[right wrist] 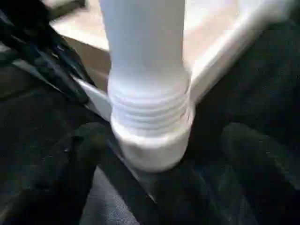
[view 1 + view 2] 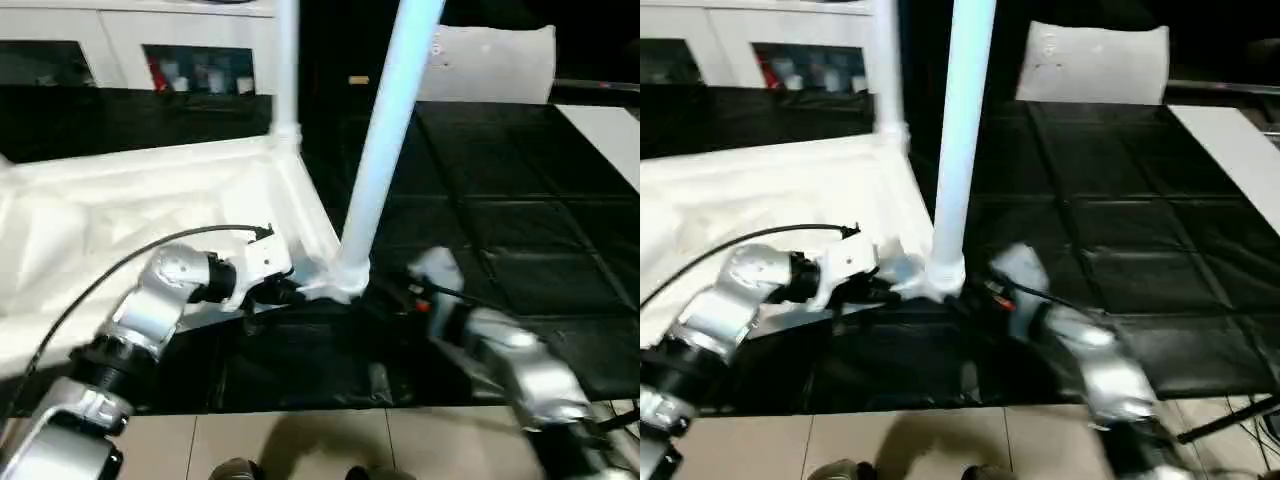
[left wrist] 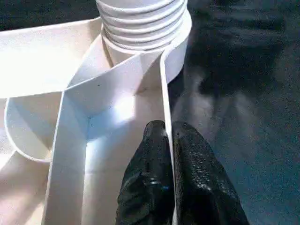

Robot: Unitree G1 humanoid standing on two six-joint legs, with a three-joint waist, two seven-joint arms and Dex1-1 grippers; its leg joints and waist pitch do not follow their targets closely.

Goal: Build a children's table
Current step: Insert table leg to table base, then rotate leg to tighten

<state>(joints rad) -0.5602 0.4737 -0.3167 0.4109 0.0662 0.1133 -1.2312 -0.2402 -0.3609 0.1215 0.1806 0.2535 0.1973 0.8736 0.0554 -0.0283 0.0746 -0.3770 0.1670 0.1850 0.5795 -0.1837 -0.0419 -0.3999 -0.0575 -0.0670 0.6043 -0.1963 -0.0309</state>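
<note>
While the left gripper (image 3: 169, 136) pinches the edge wall of the upturned table top (image 2: 120, 210) at centre frame, our right gripper (image 1: 159, 154) stands released around the leg (image 2: 385, 140); we should regrasp low and twist until the threads seat.

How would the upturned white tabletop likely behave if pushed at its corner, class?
The tabletop probably stays stiff: ribs cross its underside. It may slide easily, being thin-walled plastic. The upright leg in its corner socket could make it top-heavy.
</note>
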